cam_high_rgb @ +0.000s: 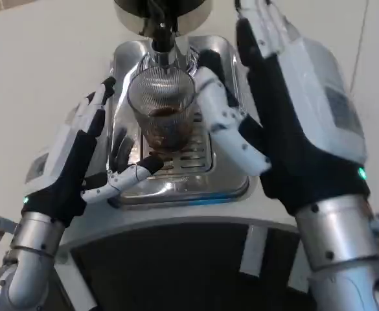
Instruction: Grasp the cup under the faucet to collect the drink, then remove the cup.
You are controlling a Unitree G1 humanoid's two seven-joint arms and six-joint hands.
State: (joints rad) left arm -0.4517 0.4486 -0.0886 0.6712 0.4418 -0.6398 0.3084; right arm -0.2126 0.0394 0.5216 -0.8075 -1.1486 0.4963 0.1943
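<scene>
Head view. The cup [162,111], a clear ribbed glass, is standing upright on the slotted grate of the chrome drip tray [231,189], directly beneath the dark faucet [161,32]. A shallow layer of brown drink [168,123] is sitting in the lower part of the cup.

My right hand [286,110] is reaching in from the right side. One white finger [218,107] is held to the right of the cup, while the remaining fingers are pointing up past the machine. This hand is not gripping the cup, but I cannot tell whether it is touching it.

My left hand [79,155] is waiting to the left of the tray, fingers spread and holding nothing. One finger [134,173] is extending toward the front edge of the grate, near the cup base but apart from the glass.

The tray is resting on the white table [40,65].
</scene>
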